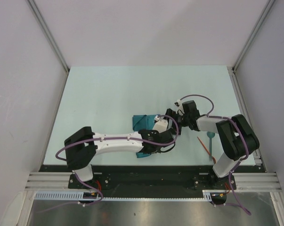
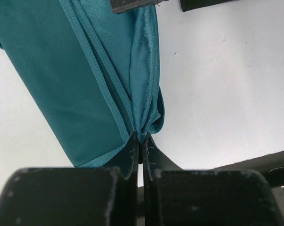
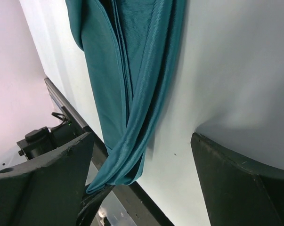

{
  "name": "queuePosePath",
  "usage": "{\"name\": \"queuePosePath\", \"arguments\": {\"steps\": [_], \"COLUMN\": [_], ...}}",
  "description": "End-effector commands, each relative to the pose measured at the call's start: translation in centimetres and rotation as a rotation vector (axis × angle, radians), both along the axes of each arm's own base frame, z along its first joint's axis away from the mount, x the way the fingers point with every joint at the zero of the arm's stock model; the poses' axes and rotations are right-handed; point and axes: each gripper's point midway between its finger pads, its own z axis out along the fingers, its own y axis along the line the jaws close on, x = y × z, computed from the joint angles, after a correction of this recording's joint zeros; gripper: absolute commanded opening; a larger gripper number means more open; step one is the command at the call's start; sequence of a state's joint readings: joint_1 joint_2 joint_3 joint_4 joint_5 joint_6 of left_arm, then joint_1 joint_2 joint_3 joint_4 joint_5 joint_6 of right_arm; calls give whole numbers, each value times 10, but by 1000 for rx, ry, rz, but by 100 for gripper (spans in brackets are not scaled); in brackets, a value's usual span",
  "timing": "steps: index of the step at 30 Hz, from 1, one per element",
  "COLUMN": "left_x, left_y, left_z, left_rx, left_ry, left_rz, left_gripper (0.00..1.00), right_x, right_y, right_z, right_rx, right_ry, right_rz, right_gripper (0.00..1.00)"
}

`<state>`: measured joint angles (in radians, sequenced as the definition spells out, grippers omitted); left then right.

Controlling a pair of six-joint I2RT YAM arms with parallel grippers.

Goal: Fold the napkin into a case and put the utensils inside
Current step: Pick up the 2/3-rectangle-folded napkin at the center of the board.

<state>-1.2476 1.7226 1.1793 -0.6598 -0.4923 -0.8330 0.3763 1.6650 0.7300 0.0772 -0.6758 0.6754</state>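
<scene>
Centre frame, the left end effector (image 2: 141, 141) pinches the bunched napkin (image 2: 85, 84); the right end effector (image 3: 146, 165) gapes wide, empty. Utensil (image 1: 205, 147) lies lower right on worktop (image 1: 109, 94).

The napkin (image 2: 85, 84) is teal woven cloth with a satin sheen, fine ribbing and stitched hems. The bench (image 1: 109, 94) is smooth, matt and pale. The left end effector (image 2: 141, 141) has black matt plastic fingers (image 2: 128, 160), scuffed pale at the edges. The right end effector (image 3: 142, 141) is likewise dark, matt and lightly speckled. Along the near edge, a metal rail (image 1: 151, 180) looks brushed.
</scene>
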Motion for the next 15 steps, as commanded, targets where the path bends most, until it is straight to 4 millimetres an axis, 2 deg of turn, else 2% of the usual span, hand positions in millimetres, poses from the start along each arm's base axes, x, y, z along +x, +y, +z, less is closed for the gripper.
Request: {"name": "queuePosePath", "arguments": {"steps": [1, 10, 15], "left_x": [2, 4, 4], "left_y": [11, 20, 19], "left_z": [13, 15, 18], "left_rx": [-33, -39, -54], "left_ry": [-16, -18, -20], "left_rz": [40, 60, 59], "left_gripper": [0, 0, 0], "right_x": [4, -6, -12], "right_y": [13, 30, 35], "right_z": [-1, -8, -18], "right_rx": [12, 14, 9], "right_ry": [-9, 21, 57], "right_rz": [9, 24, 22], "right_gripper": [89, 86, 79]}}
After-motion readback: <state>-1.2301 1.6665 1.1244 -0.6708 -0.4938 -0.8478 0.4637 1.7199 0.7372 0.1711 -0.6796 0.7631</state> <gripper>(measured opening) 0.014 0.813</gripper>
